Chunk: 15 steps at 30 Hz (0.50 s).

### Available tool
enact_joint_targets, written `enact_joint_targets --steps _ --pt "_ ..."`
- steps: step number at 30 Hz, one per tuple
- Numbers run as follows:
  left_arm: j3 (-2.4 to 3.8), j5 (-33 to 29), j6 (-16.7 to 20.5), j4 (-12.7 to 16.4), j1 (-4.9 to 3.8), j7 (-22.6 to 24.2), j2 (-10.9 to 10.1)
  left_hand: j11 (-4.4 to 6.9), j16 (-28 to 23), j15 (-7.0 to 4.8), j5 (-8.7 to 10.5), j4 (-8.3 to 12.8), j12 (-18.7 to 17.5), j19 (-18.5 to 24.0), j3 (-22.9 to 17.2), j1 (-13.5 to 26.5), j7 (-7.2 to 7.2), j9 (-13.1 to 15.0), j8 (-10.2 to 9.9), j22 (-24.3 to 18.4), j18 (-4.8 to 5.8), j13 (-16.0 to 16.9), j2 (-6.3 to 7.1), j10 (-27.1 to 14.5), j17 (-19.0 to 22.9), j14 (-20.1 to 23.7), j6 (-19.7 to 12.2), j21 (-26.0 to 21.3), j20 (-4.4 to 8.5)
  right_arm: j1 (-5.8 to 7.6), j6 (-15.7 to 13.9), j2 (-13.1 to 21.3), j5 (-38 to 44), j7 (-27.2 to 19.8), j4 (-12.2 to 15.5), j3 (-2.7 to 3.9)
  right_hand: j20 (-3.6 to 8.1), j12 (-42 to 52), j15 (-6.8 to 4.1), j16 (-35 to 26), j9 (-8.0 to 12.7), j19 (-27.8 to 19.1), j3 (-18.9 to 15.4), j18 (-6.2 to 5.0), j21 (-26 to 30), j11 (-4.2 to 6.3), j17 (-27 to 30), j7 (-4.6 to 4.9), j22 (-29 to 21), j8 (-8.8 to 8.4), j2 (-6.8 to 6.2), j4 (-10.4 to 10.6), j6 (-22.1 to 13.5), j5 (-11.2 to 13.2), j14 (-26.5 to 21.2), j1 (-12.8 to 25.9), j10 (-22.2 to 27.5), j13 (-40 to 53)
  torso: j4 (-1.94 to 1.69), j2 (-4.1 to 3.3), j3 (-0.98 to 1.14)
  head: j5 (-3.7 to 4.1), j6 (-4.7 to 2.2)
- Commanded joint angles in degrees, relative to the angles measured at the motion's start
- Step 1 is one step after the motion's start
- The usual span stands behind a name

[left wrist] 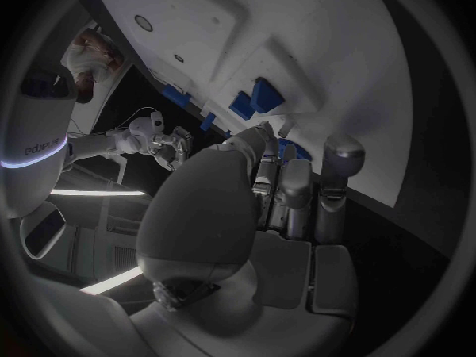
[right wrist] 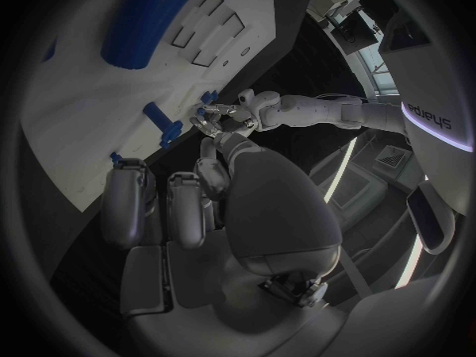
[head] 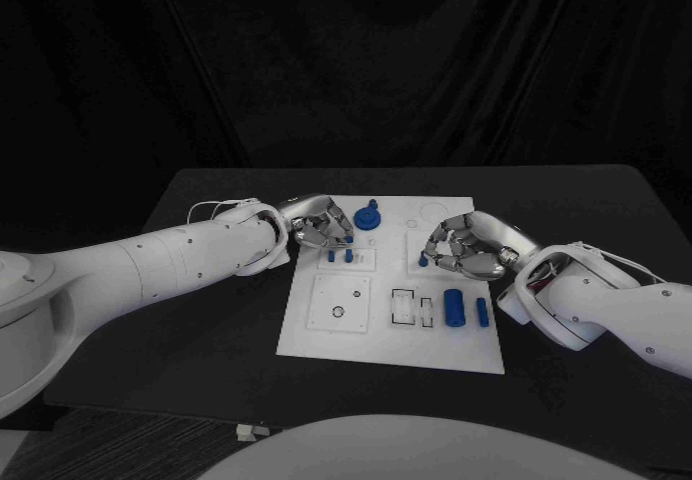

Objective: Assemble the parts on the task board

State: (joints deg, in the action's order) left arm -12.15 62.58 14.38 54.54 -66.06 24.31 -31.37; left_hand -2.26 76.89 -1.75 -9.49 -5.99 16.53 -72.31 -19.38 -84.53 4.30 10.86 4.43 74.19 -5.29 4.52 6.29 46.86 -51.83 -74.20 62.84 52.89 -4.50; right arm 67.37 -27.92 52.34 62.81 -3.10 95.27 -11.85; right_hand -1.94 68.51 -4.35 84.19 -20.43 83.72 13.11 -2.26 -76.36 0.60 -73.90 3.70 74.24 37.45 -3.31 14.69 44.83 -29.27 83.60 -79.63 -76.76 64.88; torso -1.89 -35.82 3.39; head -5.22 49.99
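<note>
Head view puts the white task board in the middle of my black table, with both hands working over its far half. My left hand sits at about 11 o'clock from the board's centre, fingers curled down over the board's far left edge, just beside two small blue pegs standing on an oblong white plate; I cannot tell whether it has hold of anything. Directly beyond those pegs, at 12 o'clock, a larger blue knobbed part lies flat on the board. My right hand hovers at about 2 o'clock, fingers bent inward over the board's right side; a small blue piece shows at its fingertips, but I cannot tell if it is pinched or only touched. Toward 4 o'clock, a blue cylinder and a slimmer blue bar lie side by side, near rectangular cutouts.
</note>
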Motion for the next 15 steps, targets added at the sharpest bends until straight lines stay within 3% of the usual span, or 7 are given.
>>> enact_joint_targets --steps 1,15 --pt "0.04 -0.7 0.3 -0.2 0.17 1.3 0.2 -0.09 -0.3 -0.19 0.37 -0.2 -0.5 0.2 1.8 0.0 -0.14 1.9 0.3 6.6 -1.56 -0.2 -1.88 -0.7 0.5 0.7 0.0 -0.6 0.09 -0.15 0.3 0.0 0.0 0.9 0.1 0.03 -0.06 -0.8 0.00 0.0 0.7 0.5 -0.4 -0.92 0.0 0.09 -3.4 0.17 11.6 -0.51 0.37 -0.2 0.2 -0.2 4.1 -1.3 -0.1 -1.5 -0.01 0.02 0.00 -0.07 0.01" --pt "0.04 -0.7 1.0 -0.9 0.30 1.0 0.5 -0.13 -0.2 -0.17 0.14 -0.1 -0.3 0.1 1.9 -0.1 -0.11 1.9 0.4 6.7 -1.53 -0.1 -2.23 -0.7 0.4 0.8 0.0 -0.5 0.07 -0.16 0.7 0.0 0.0 1.2 0.1 0.03 -0.06 -0.8 0.00 0.0 0.7 0.5 -0.4 -0.92 0.0 0.09 -3.4 0.17 11.6 -0.51 0.37 -0.2 0.2 -0.2 4.1 -1.3 -0.1 -1.5 -0.02 0.01 -0.01 -0.05 0.01"
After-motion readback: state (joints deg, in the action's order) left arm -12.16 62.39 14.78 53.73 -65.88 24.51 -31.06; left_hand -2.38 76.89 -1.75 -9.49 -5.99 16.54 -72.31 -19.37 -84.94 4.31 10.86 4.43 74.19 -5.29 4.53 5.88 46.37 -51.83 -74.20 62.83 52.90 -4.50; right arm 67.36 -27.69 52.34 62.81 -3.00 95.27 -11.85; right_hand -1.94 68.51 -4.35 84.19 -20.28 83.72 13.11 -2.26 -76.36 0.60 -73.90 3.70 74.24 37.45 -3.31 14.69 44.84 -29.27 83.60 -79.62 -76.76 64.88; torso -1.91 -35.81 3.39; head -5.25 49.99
